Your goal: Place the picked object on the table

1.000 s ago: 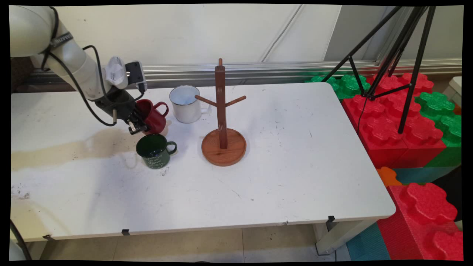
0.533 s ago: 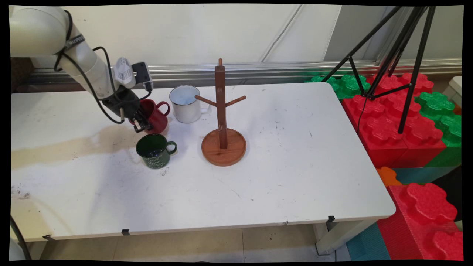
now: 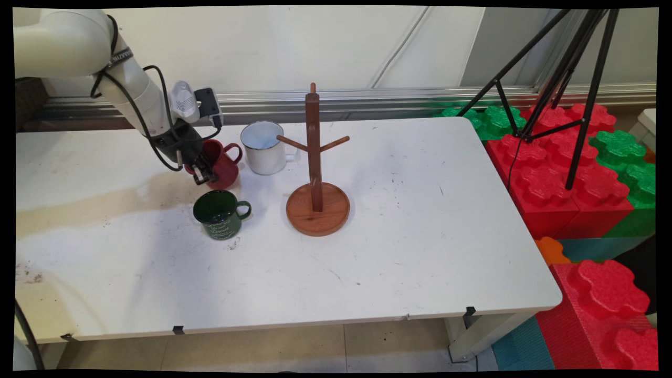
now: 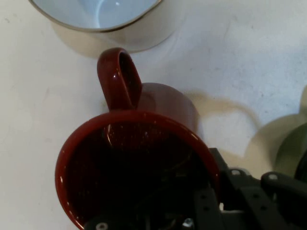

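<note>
My gripper (image 3: pixel 202 176) is shut on the rim of a dark red mug (image 3: pixel 224 167) at the table's back left. In the hand view one finger reaches inside the red mug (image 4: pixel 144 158) and the other lies outside its wall, with the gripper (image 4: pixel 213 191) at the lower right. The mug's handle points toward a white enamel mug (image 3: pixel 262 147) just beside it, whose rim (image 4: pixel 105 24) shows at the top of the hand view. A dark green mug (image 3: pixel 218 212) stands just in front of the gripper. A wooden mug tree (image 3: pixel 315 157) with bare pegs stands to the right.
The white table (image 3: pixel 420 210) carries a brownish stain at its left. Off its right edge lie big red and green foam blocks (image 3: pixel 567 173), with a black tripod (image 3: pixel 577 79) standing on them.
The arm has carried the gripper and the red mug a little to the right and toward the back, closer to the white mug. The other mugs and the tree stay put.
</note>
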